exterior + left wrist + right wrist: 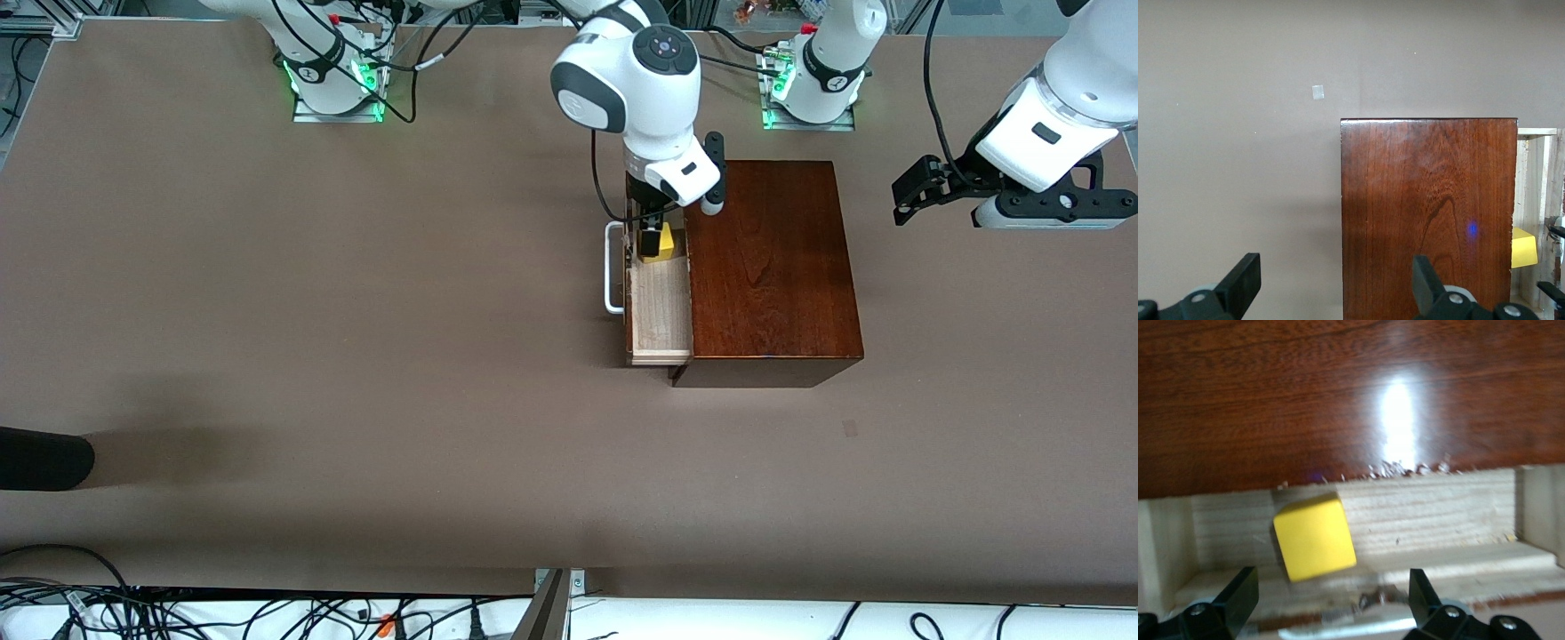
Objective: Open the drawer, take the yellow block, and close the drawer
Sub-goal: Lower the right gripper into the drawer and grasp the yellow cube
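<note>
The yellow block (662, 244) sits inside the drawer (660, 307), at the end of the tray farther from the front camera, close against the dark wooden box (769, 267). The drawer is pulled partway out toward the right arm's end of the bench (356, 311), its white handle (612, 267) facing that way.

The right end effector (651, 238) hangs low over the tray just above the block. Its fingers (1238, 593) stand wide apart, wider than the block, which appears to lie free between them rather than pinched.

The left end effector (920, 191) waits in the air toward the left arm's end of the bench, beside the box, its fingers (1245, 283) spread wide and holding nothing.
</note>
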You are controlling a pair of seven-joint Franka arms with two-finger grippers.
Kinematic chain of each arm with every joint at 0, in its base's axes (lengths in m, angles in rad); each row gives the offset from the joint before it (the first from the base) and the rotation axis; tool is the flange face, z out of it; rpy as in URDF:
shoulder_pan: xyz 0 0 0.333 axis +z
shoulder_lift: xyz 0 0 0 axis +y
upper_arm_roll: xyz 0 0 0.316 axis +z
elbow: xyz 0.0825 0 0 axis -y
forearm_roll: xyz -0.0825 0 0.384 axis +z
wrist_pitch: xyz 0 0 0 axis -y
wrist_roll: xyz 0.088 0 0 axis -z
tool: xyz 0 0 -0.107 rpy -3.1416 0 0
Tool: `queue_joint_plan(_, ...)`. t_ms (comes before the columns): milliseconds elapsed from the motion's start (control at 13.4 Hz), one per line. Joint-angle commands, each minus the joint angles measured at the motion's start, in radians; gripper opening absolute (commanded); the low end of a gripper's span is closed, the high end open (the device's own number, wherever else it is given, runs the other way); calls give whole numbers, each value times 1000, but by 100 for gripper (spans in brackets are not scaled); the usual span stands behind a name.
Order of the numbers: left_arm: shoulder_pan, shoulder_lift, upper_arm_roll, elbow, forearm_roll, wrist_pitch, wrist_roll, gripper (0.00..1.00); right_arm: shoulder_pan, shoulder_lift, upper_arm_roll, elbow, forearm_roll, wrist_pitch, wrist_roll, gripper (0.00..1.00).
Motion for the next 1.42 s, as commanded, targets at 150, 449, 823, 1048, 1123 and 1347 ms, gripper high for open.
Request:
queue_joint_plan(150,11,2,-6,15,-20,-4,15,100,17,79,-15,95,-17,24,-18,100)
queue_joint_plan(449,11,2,-6,15,-20,-4,14,100,28,89,-13,95,-34,27,-14,100)
queue_joint_plan(823,11,2,-6,15,-18,-4,14,100,31,90,-13,95,-34,-25,-29,100)
queue_joint_plan(1048,11,2,-6,15,-20,-4,14,100,31,99,-12,95,-36,-7,-27,100)
queue_joint_plan(1123,11,2,-6,15,-18,-4,14,100,31,101,-12,92,-36,9,-27,100)
queue_joint_plan(1347,13,2,-3,15,-18,-6,14,100,33,109,-12,92,-36,12,-29,100)
